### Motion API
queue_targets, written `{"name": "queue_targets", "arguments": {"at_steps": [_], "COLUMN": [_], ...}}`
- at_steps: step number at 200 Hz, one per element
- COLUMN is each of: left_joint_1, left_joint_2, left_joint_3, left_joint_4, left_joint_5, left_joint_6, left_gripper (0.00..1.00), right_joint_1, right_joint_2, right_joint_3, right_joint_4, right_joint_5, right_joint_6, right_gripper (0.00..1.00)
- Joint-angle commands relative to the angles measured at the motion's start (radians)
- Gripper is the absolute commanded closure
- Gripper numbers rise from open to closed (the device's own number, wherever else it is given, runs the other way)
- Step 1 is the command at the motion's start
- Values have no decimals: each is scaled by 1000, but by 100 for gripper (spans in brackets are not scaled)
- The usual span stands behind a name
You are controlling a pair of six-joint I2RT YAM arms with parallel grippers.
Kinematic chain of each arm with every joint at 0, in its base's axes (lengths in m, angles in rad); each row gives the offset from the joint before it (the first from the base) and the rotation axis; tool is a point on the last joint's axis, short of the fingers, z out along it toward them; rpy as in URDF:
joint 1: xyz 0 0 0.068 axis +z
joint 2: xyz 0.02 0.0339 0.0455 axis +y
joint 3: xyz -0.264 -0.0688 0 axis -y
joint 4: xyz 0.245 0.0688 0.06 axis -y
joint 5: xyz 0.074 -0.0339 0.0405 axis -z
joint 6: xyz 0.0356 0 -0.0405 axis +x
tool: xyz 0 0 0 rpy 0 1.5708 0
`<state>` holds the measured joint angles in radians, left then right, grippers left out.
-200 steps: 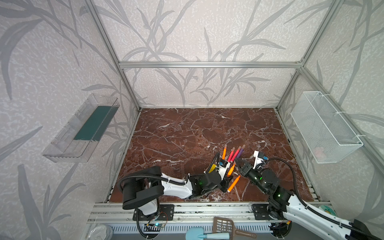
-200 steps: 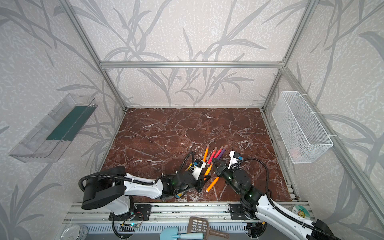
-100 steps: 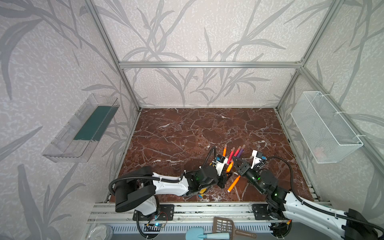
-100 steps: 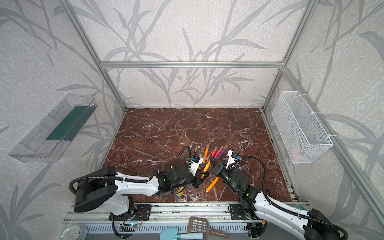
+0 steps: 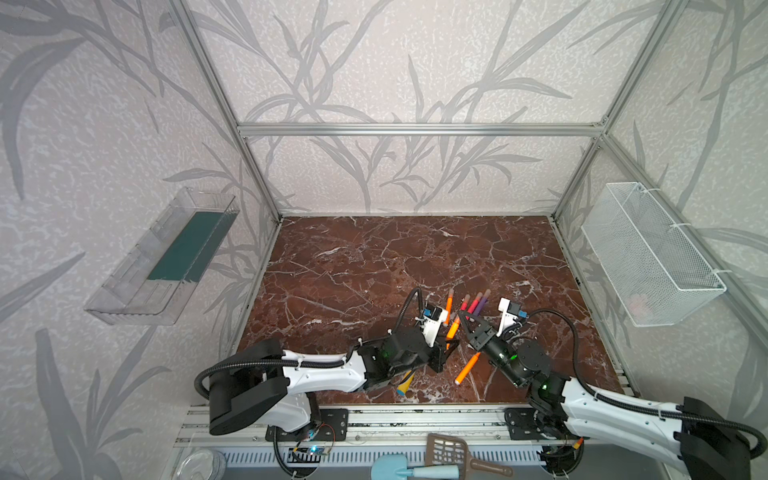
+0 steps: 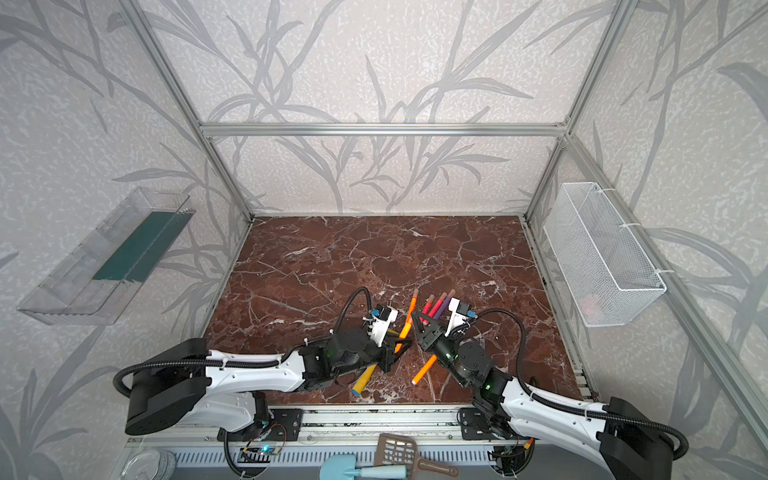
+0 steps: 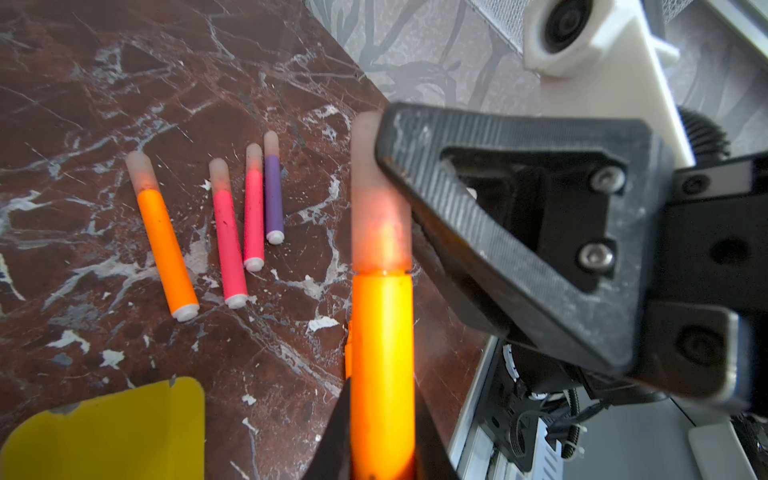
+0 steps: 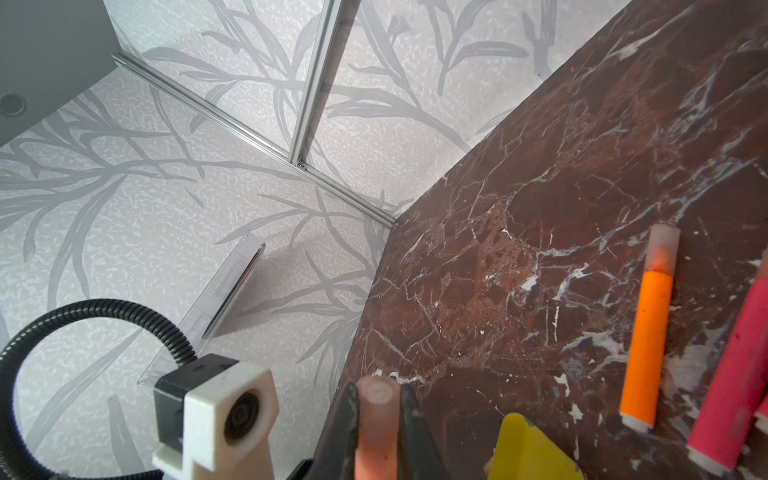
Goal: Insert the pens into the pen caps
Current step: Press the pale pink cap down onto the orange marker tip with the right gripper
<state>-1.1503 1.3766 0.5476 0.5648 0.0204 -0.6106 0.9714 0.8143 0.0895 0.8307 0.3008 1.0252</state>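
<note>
My left gripper (image 7: 382, 386) is shut on an orange pen (image 7: 382, 353), seen in both top views (image 5: 453, 328) (image 6: 405, 330). A translucent pinkish pen cap (image 7: 380, 216) sits over its tip. My right gripper (image 8: 377, 390) is shut on that cap (image 8: 376, 419), and its black finger (image 7: 498, 199) lies against the cap's side. On the marble behind lie an orange pen (image 7: 164, 245), two pink pens (image 7: 228, 241) (image 7: 254, 212) and a purple pen (image 7: 273, 199), each wearing a cap. Another orange pen (image 5: 467, 368) lies beside the right arm; its tip end is hidden.
A yellow toy shovel (image 7: 104, 432) lies under the left gripper, its handle (image 5: 405, 384) poking out near the table's front edge. A wire basket (image 5: 648, 253) hangs on the right wall, a clear tray (image 5: 166, 257) on the left wall.
The left arm has drawn back and lifted, carrying the orange pen slightly to the left. The right gripper has followed with the cap. Both grips held.
</note>
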Motion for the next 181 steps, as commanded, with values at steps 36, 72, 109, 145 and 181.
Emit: {"name": "queue_targets", "arguments": {"at_steps": [36, 72, 109, 145, 181], "left_joint_1": [45, 47, 46, 44, 3], "left_joint_2": [-60, -89, -109, -93, -28], "left_joint_3": [5, -24, -41, -41, -51], "left_joint_4": [116, 110, 81, 28, -12], "left_joint_5": [-46, -71, -83, -68, -125], "left_joint_6": [-31, -24, 2, 74, 128], "left_gripper": [100, 100, 100, 100, 100], "right_joint_1": [46, 46, 46, 46, 43], "right_joint_2": [99, 65, -48, -212, -426], "right_joint_3": [37, 49, 32, 21, -35], "right_joint_4": [-54, -153, -236, -341, -439], "right_joint_5": [-52, 0, 47, 84, 180], "right_joint_6": [-10, -19, -42, -94, -121], "right_gripper": [80, 61, 47, 29, 21]}}
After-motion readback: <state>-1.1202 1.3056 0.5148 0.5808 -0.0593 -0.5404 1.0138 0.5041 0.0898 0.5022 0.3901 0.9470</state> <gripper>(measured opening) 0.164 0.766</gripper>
